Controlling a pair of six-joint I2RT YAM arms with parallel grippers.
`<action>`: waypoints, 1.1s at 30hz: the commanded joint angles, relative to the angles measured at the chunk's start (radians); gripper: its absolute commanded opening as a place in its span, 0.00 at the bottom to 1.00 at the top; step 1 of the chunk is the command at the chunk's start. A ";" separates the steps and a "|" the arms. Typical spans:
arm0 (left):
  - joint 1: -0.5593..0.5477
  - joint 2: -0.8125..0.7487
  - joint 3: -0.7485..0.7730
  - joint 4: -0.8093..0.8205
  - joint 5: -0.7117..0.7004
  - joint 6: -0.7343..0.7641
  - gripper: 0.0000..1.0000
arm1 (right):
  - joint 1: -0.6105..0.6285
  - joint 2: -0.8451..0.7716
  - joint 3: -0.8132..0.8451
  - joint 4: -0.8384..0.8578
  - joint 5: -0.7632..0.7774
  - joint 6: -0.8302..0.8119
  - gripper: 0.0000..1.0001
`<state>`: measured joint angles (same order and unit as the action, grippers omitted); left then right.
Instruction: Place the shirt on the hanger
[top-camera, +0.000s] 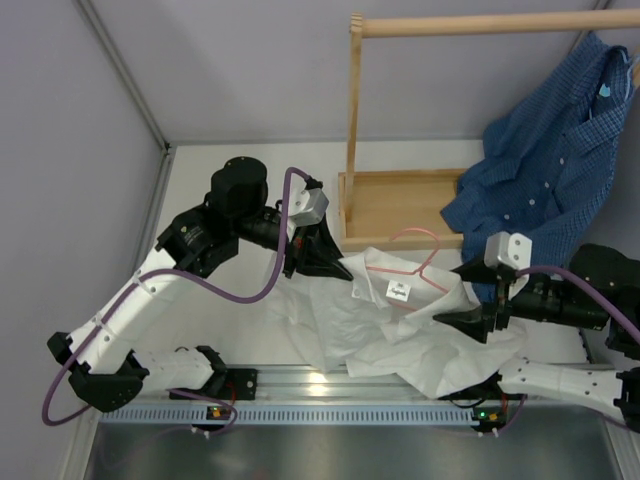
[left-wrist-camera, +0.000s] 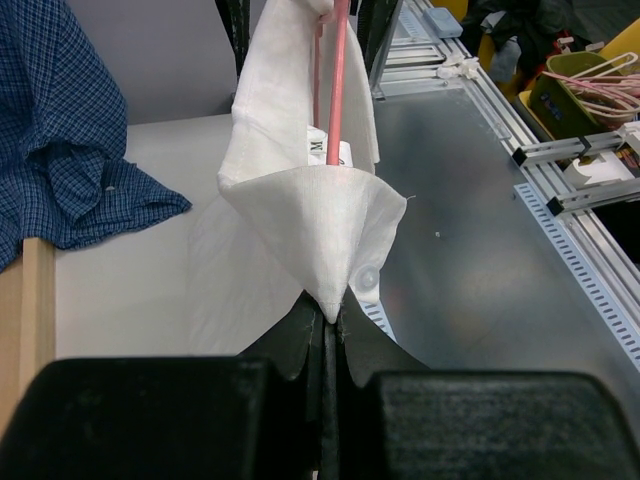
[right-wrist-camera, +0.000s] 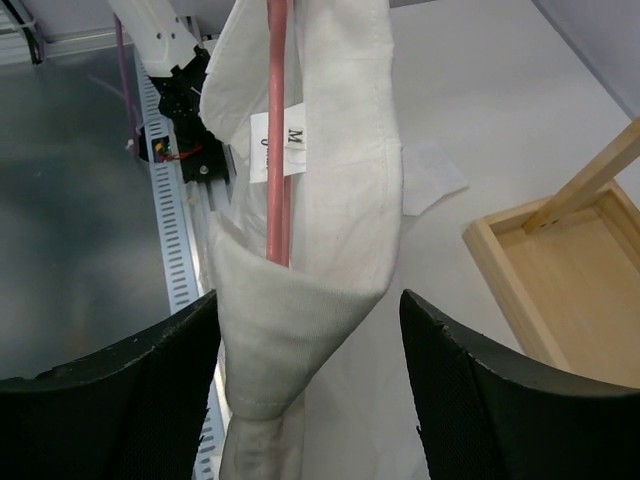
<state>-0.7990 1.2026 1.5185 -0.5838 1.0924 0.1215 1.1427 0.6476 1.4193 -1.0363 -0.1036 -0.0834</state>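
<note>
The white shirt (top-camera: 400, 335) is held up over the table between the arms, collar up, label (top-camera: 398, 291) showing. The pink hanger (top-camera: 418, 252) lies across the collar, its hook toward the wooden tray. My left gripper (top-camera: 338, 263) is shut on the collar's left tip; in the left wrist view (left-wrist-camera: 328, 318) the cloth (left-wrist-camera: 310, 210) is pinched between the jaws and the hanger rod (left-wrist-camera: 338, 90) runs inside the collar. My right gripper (top-camera: 452, 319) is open at the collar's right end; in the right wrist view (right-wrist-camera: 308, 310) the collar fold (right-wrist-camera: 290, 350) and the hanger (right-wrist-camera: 278, 150) sit between the spread fingers, untouched.
A wooden frame with a tray base (top-camera: 400, 205) and top rail (top-camera: 480, 24) stands at the back. A blue checked shirt (top-camera: 545, 170) hangs from the rail's right end, down over the tray's corner. An aluminium rail (top-camera: 330, 385) runs along the near edge. A bin of spare pink hangers (left-wrist-camera: 590, 85) stands off the table.
</note>
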 joint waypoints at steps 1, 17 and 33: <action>0.004 -0.003 0.031 0.079 0.049 0.001 0.00 | 0.005 -0.035 0.027 0.056 -0.051 -0.018 0.69; 0.004 0.009 0.035 0.081 0.057 -0.002 0.00 | 0.005 0.015 -0.006 0.067 -0.110 -0.039 0.42; 0.004 -0.038 0.019 0.165 -0.363 -0.100 0.24 | 0.003 -0.088 -0.036 0.196 0.071 -0.033 0.00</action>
<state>-0.8089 1.2057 1.5185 -0.5312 0.9314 0.0834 1.1423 0.6006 1.3678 -0.9562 -0.0631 -0.1127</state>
